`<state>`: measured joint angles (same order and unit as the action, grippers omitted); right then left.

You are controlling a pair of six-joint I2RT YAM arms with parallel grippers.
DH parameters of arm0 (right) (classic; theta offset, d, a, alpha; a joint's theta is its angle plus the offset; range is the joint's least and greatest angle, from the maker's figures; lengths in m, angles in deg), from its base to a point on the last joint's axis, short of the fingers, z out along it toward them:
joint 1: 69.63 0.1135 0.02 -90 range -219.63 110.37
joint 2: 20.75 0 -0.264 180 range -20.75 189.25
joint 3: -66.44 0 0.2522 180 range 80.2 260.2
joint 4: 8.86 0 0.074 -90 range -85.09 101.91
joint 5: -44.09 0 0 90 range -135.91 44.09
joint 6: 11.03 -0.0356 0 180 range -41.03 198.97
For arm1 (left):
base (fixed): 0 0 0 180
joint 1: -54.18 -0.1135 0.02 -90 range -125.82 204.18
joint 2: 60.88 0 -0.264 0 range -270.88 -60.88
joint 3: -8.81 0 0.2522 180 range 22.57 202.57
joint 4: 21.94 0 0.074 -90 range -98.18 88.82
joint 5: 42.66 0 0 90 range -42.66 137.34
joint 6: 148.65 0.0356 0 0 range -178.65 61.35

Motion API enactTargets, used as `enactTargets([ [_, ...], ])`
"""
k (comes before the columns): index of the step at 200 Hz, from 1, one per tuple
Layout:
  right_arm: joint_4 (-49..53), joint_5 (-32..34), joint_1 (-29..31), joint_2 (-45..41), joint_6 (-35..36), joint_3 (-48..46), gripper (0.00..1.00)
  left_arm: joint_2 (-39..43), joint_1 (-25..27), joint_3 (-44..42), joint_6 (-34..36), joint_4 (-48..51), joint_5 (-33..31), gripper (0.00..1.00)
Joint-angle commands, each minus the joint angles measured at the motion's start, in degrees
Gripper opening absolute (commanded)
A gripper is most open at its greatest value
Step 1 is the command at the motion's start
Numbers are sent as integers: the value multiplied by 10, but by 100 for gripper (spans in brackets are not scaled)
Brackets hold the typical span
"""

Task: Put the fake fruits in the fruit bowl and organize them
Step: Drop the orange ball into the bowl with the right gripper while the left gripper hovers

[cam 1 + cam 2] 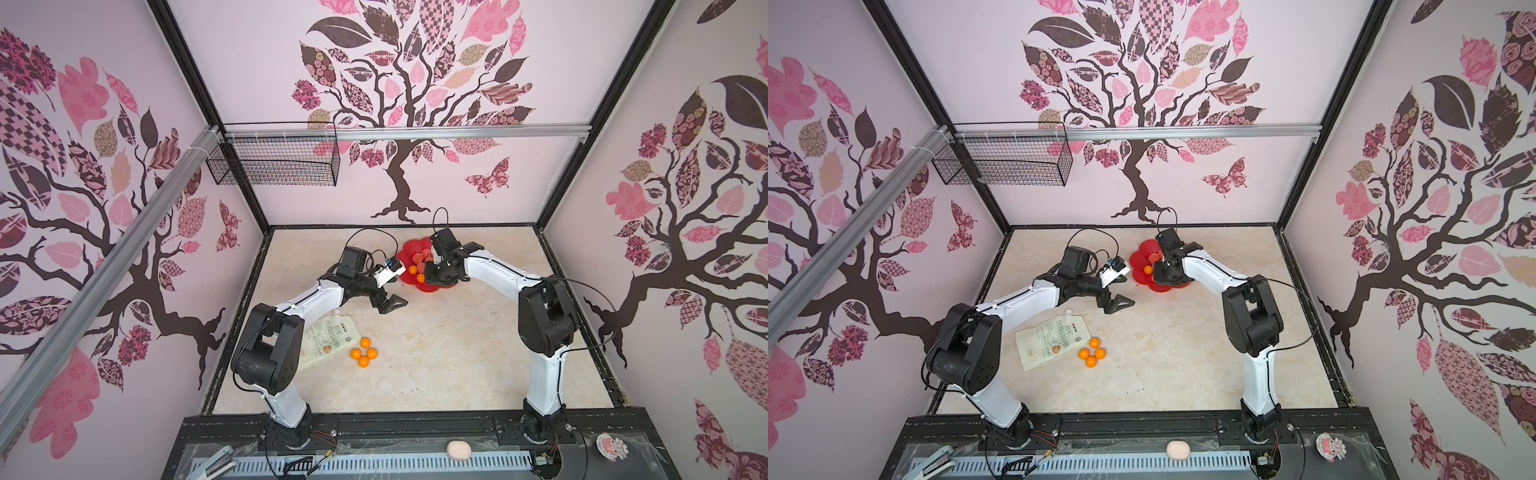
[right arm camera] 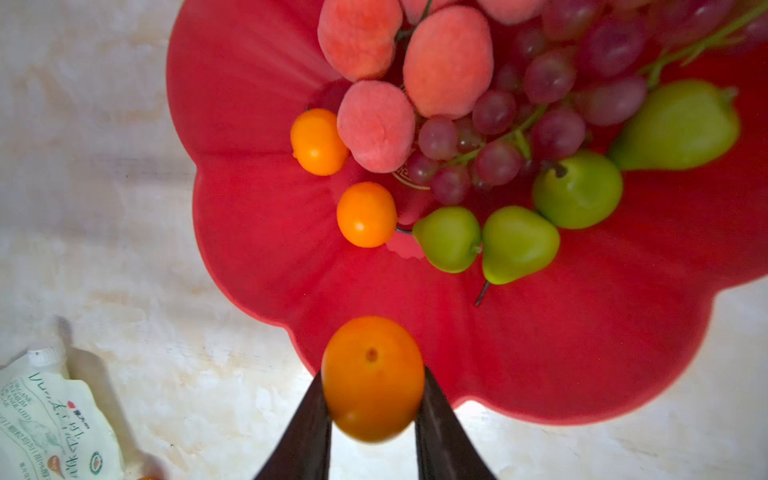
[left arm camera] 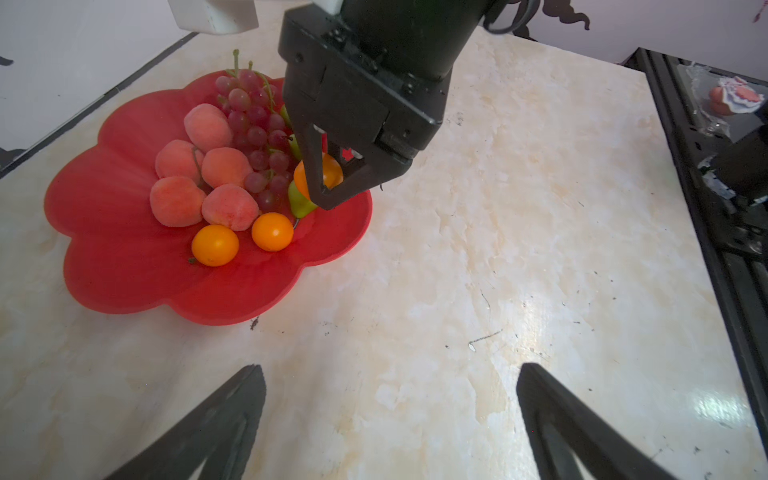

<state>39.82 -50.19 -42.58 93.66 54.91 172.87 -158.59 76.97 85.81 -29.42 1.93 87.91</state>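
Right wrist view: right end effector grips an orange over the fruit bowl. Left end effector (mid-frame in both top views) gapes, empty.

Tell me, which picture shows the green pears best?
The right wrist view: four green pears lie clear in the red bowl. In the left wrist view only bits of the green pears peek past the right gripper. In both top views none can be made out.
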Motion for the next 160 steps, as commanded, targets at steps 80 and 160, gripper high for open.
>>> enactTargets([
  [80,41,9,-11,60,20,69,33,-34,28,5,-105,-53,-128,99],
  [160,56,6,-12,100,27,90,35,-39,28,22,-99,-23,-148,98],
])
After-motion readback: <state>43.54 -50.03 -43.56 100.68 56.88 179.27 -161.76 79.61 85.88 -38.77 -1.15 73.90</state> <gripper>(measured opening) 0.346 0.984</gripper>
